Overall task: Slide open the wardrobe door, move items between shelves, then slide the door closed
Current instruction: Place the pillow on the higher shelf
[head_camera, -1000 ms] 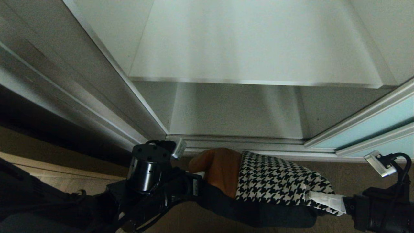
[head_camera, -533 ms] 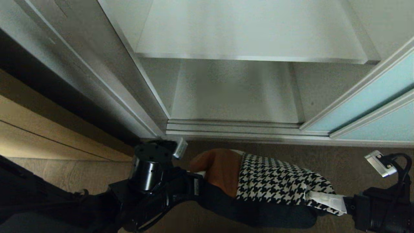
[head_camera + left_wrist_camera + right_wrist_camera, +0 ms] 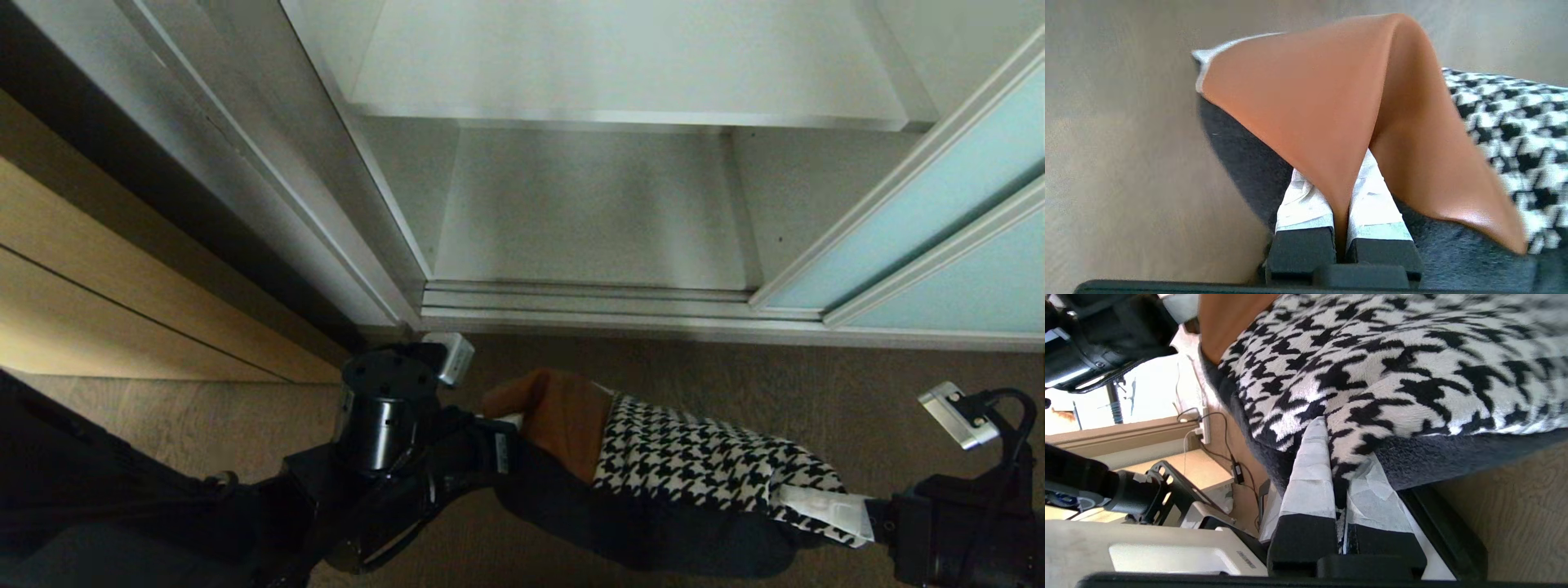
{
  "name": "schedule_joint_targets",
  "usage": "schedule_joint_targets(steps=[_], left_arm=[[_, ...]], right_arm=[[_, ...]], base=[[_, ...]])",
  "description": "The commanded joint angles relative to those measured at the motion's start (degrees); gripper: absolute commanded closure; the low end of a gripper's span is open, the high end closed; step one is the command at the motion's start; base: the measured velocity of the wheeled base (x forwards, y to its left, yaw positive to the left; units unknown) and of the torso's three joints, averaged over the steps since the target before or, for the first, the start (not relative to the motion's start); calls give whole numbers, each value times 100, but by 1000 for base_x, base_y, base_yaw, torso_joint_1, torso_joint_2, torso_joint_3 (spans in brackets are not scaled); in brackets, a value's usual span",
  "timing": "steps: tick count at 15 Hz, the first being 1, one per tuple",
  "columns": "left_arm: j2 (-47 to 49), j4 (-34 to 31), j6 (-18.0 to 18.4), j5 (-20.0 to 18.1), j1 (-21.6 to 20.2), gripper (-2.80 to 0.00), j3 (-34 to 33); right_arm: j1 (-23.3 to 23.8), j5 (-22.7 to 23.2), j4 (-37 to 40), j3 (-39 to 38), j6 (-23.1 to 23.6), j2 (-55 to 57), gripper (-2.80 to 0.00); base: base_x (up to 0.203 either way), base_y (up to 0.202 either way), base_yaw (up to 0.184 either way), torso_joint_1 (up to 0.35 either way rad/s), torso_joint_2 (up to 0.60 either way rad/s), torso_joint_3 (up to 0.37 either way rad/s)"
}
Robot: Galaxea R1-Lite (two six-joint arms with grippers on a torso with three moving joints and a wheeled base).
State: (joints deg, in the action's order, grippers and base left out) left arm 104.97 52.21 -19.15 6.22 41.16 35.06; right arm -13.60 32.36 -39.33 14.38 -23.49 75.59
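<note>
**Cushion held between two grippers before the open wardrobe**

Along the lower edge of the head frame, both arms reach inward from the corners. The left gripper point(image 3: 508, 425) has its fingers point(image 3: 1306, 200) pinching a fold of the cushion's tan leather; the right gripper point(image 3: 849, 510) pinches the houndstooth end. The cushion point(image 3: 686, 465) hangs between them above the wood floor point(image 3: 816, 392), lower centre: tan-brown left, black-and-white houndstooth right, black back beneath. Above, white shelves point(image 3: 620, 57) show, the sliding wardrobe door point(image 3: 914, 237) at right.
</note>
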Motion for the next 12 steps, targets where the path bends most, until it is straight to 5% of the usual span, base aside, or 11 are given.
schedule_joint_targets(steps=[1, 12], left_arm=[[239, 89, -18, 19, -2, 0, -6], [87, 27, 47, 45, -11, 0, 146]], right_arm=[[-2, 24, -22, 4, -11, 77, 0], [-11, 42, -22, -23, -6, -28, 0]], base=[[0, 0, 0, 0, 0, 0], [0, 0, 0, 0, 1, 50]])
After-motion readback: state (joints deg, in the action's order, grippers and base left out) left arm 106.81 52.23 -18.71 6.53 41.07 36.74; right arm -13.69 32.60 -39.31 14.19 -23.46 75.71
